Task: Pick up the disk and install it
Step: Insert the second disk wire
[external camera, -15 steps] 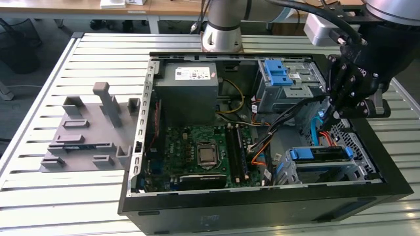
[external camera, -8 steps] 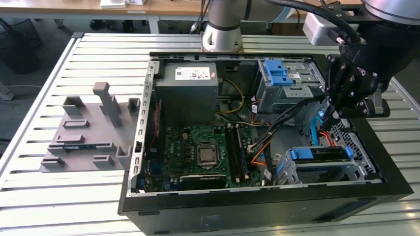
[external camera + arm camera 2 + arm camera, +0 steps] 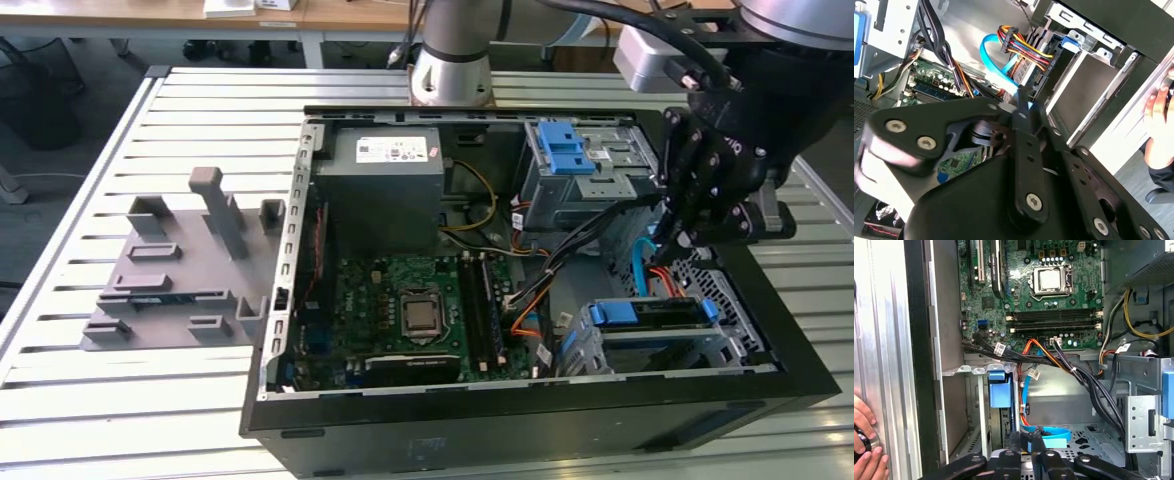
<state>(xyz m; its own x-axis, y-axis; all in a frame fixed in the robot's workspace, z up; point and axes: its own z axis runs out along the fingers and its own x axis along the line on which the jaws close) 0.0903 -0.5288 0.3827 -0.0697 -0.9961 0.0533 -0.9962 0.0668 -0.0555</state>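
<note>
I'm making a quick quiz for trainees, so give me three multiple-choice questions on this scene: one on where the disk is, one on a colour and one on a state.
1. Where is the disk?
A. On the grey fixture beside the case
B. In a metal cage inside the case
C. On the bare slatted table

2. What colour is the flat cable looping by the end effector?
A. Light blue
B. Green
C. White

3. How is the computer case?
A. Closed with its side panel on
B. Standing upright
C. Lying open with its inside showing

Answers:
1. B: the disk, in its blue bracket, sits in the metal cage at the exterior view's right.
2. A: the flat cable near the end effector is light blue.
3. C: the computer case has no side panel on, and the motherboard is exposed.
</note>
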